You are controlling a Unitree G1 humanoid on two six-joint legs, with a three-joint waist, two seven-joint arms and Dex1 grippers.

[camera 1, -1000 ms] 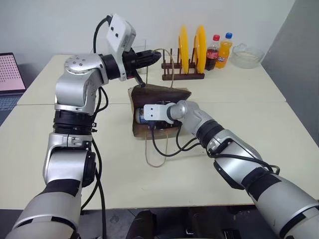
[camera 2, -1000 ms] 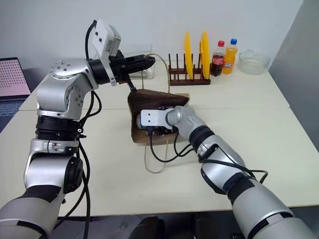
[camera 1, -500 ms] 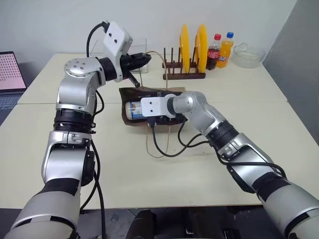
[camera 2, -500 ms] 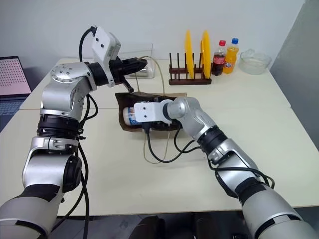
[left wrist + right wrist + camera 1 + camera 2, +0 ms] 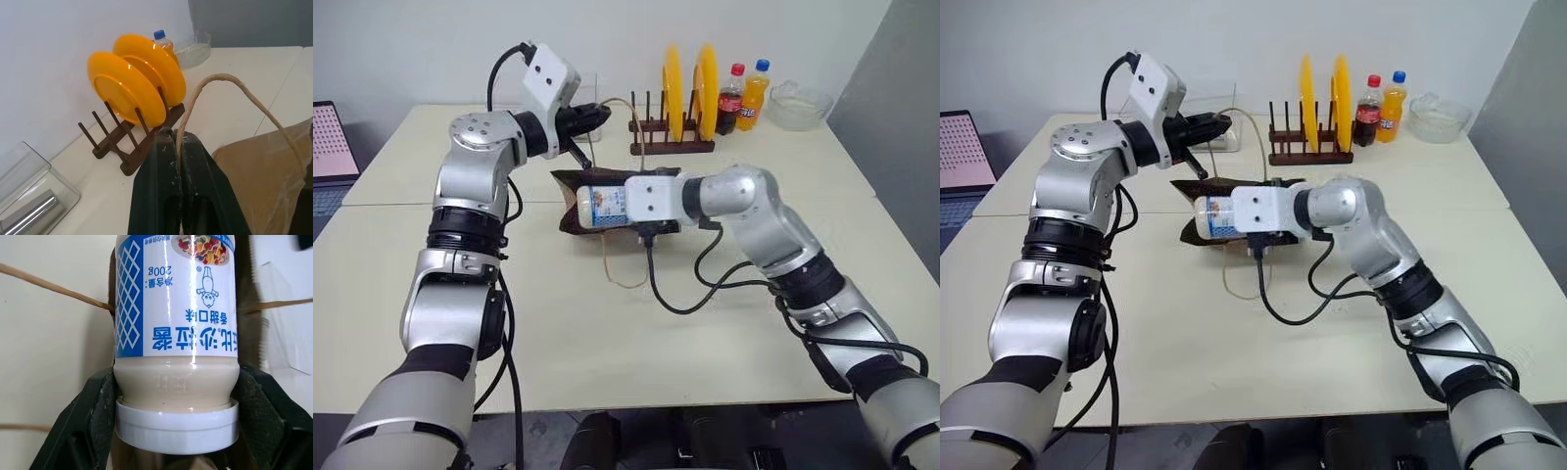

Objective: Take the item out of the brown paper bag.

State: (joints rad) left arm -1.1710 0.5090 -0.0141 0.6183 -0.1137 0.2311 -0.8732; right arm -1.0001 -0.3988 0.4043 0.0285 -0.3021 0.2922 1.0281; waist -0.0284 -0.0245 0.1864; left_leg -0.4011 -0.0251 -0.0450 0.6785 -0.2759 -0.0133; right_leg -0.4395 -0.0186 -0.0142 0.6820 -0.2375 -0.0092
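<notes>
lighting is bright, even and diffuse from overhead. shadows on the table (image 5: 636,343) are soft and short, darkest beneath the brown paper bag (image 5: 570,196). both head views are sharp with no motion blur. in the right wrist view, vertical glare streaks cross the glossy item (image 5: 177,328); the black fingers (image 5: 83,431) appear soft at close range

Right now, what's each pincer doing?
Left pincer: shut on the thin tan loop handle of the crinkled brown paper bag.
Right pincer: shut on the white blue-labelled bottle.
</notes>
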